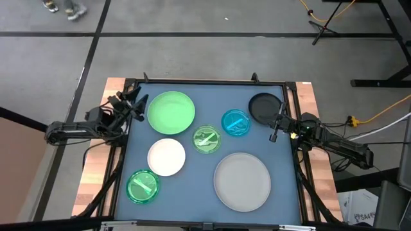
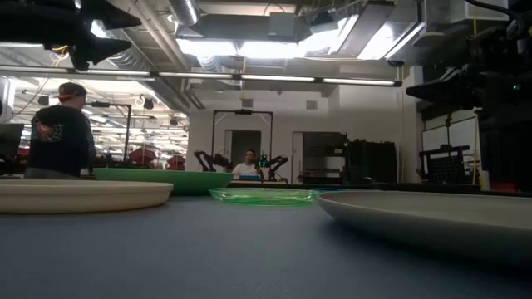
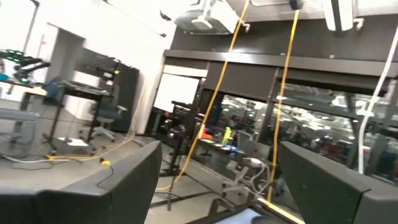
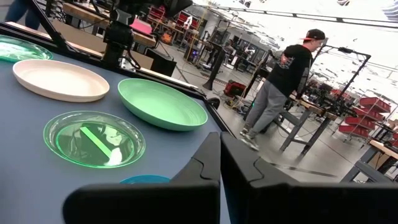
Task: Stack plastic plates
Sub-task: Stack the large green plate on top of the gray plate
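Seven plates lie unstacked: grey plate (image 1: pixel 242 181) at five o'clock on the tabletop (image 1: pixel 192 192). Left end effector (image 1: pixel 137 104) gapes wide, right end effector (image 1: pixel 277 125) pinched closed. Probably stack smaller plates onto grey, centred.

Grey plate (image 2: pixel 432 218) cropped at frame edge (low view), blue plate (image 4: pixel 144 180) mostly hidden

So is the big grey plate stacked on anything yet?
No. The large grey round plastic plate lies alone on the blue table mat, touching no other plate.
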Motion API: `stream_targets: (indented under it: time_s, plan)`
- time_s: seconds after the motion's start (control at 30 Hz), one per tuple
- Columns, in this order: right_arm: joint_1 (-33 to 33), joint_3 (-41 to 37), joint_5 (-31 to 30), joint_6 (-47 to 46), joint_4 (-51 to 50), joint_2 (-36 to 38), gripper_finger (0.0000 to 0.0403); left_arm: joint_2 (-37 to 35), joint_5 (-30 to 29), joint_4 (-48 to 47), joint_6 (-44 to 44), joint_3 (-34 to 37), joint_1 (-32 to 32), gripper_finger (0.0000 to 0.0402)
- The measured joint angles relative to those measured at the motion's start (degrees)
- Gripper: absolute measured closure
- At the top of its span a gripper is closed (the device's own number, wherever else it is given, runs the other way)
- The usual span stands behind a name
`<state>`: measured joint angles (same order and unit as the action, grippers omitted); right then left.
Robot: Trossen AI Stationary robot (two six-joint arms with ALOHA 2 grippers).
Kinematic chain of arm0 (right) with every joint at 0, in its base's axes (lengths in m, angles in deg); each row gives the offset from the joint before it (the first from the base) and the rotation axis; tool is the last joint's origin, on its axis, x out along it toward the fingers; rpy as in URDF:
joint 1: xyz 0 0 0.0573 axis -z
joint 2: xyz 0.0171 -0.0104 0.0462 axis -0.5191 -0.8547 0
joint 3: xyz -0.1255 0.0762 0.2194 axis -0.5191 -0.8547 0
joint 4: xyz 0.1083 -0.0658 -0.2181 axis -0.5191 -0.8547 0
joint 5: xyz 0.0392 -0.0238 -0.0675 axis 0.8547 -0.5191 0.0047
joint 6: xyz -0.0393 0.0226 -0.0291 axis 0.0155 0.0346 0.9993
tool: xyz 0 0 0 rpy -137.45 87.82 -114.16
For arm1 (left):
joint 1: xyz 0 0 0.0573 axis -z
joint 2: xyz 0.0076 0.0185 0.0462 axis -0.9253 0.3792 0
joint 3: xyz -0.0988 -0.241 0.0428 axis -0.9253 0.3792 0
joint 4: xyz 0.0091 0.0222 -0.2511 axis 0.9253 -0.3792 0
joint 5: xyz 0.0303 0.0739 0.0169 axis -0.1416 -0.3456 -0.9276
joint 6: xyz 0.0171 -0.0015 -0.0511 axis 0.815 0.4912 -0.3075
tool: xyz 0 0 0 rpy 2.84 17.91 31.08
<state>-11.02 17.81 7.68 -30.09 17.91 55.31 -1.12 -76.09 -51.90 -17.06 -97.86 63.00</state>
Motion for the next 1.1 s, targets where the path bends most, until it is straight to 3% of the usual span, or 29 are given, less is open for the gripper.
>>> stream_targets:
  time_s: [0.5,1.1]
  plan:
    - [0.0,0.0,0.0,0.0,0.0,0.0,0.0403,18.0,1.6,-5.1,0.5,-12.5,-16.0,0.0085]
    - [0.0,0.0,0.0,0.0,0.0,0.0,0.0403,46.1,31.6,-26.5,-4.8,-31.5,-41.3,0.0085]
